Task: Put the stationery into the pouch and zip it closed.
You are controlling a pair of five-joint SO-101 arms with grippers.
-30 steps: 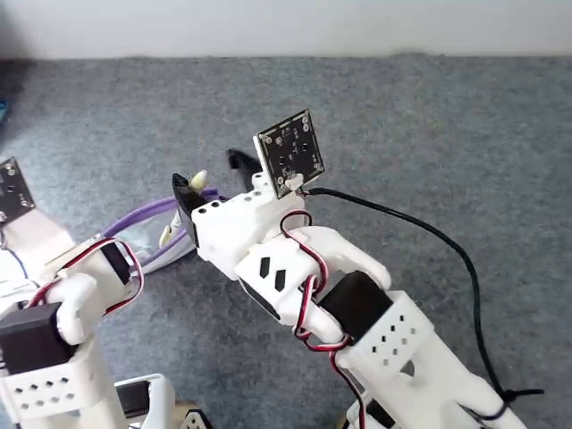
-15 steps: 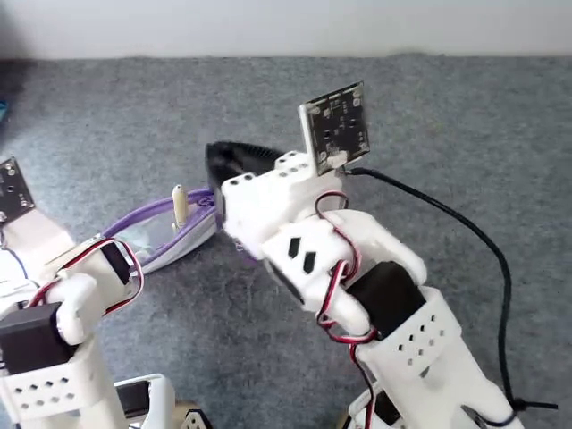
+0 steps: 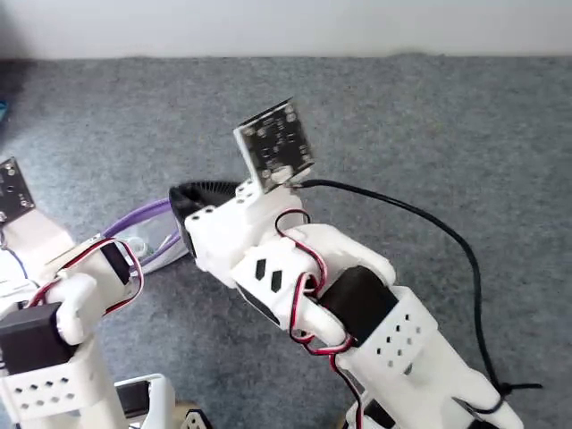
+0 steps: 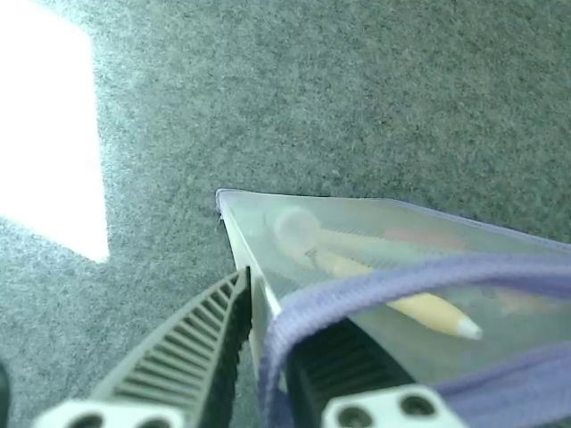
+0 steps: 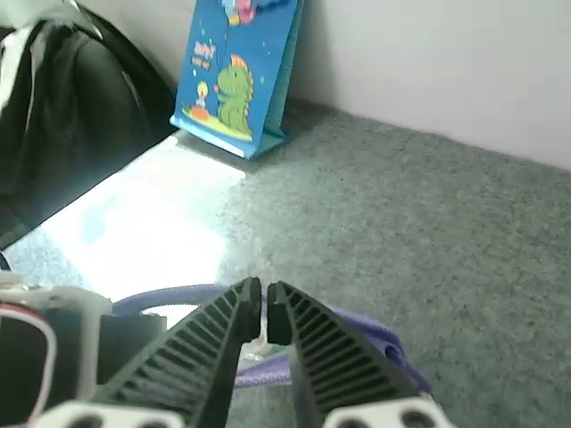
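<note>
Your grey, carpet-like table carries the pouch, which lies just by the tips of the right claw. A black cable trails over it behind that claw. A blue dinosaur bag stands well beyond the tips.

I can read no text anywhere; the blue dinosaur gift bag against the far wall carries print I cannot make out.
</note>
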